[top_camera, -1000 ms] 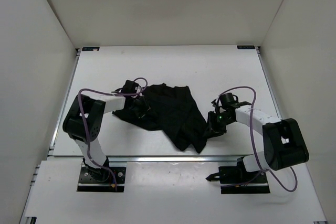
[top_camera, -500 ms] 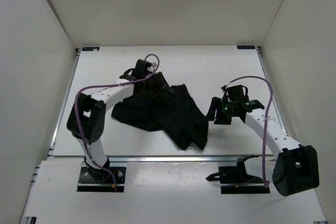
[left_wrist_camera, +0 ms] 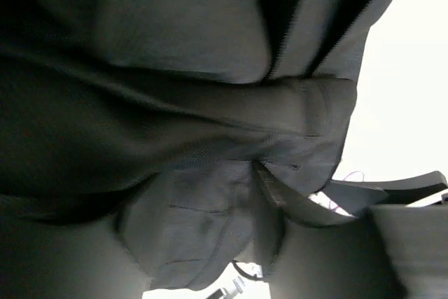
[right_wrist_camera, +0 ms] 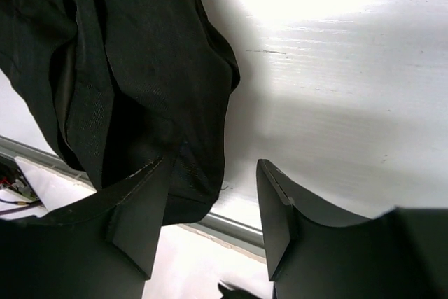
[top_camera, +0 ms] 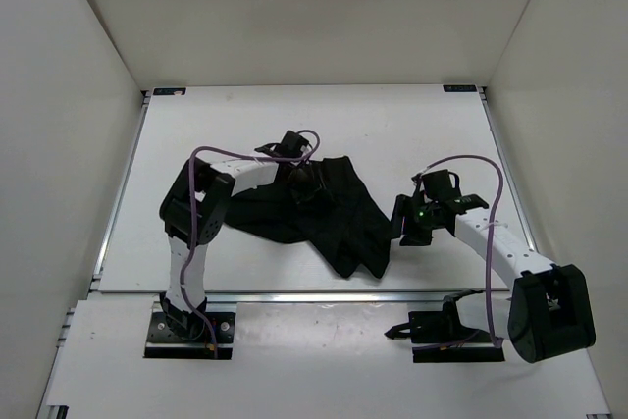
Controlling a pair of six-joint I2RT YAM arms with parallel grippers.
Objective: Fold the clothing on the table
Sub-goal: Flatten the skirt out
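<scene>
The clothing [top_camera: 339, 218] lies crumpled in the middle of the surface [top_camera: 412, 125], one lobe reaching toward the near edge, not yet folded. The left tool [top_camera: 304, 186] hangs low over its far part, jaws spread wide with cloth bunched beneath them, likely placed to take a hold there. The right tool [right_wrist_camera: 215, 173] sits just right of the near lobe, jaws apart and empty over bare white, probably lined up for that hem.
</scene>
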